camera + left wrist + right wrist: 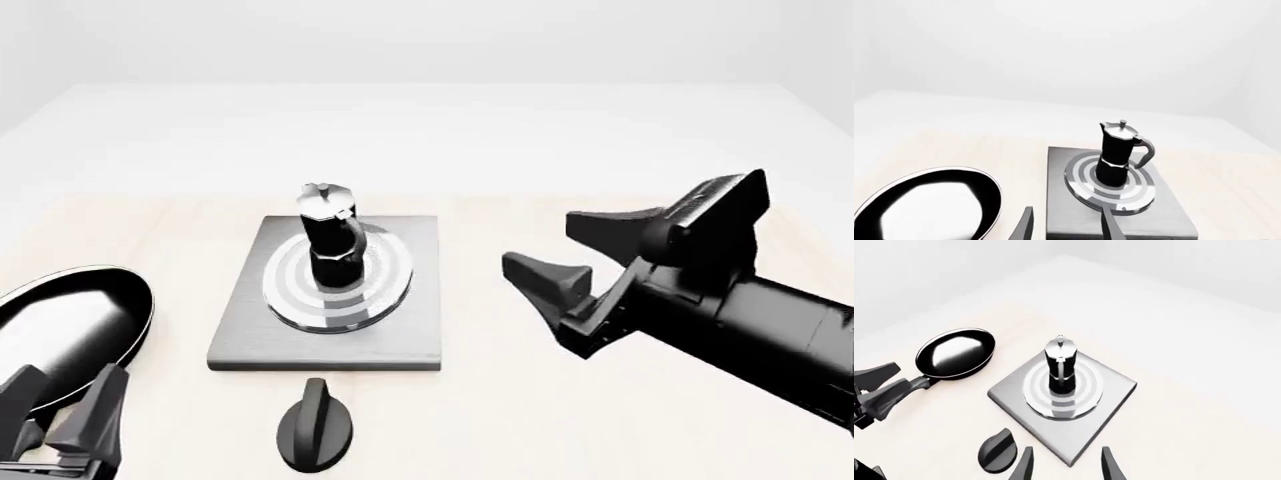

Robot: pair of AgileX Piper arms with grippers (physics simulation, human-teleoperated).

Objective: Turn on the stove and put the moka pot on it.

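The moka pot (330,235), black with a silver lid, stands upright on the ringed burner of the dark-grey stove slab (247,330). The stove's black knob (318,428) lies on the table just in front of the slab, its ridge pointing roughly away from me. To the right of the stove, my right gripper (541,245) hovers open and holds nothing. My left gripper (67,390) sits low at the front left, also open and empty. The left wrist view shows the pot (1119,152) beyond the left gripper (1067,212). The right wrist view shows pot (1059,367), slab (1111,390) and knob (997,457) below the right gripper (1067,452).
A glossy black frying pan (60,320) lies left of the stove, close to my left gripper; it also shows as the pan (927,205) and the pan (954,352). The pale wooden table (534,420) runs on to a white surround at the back.
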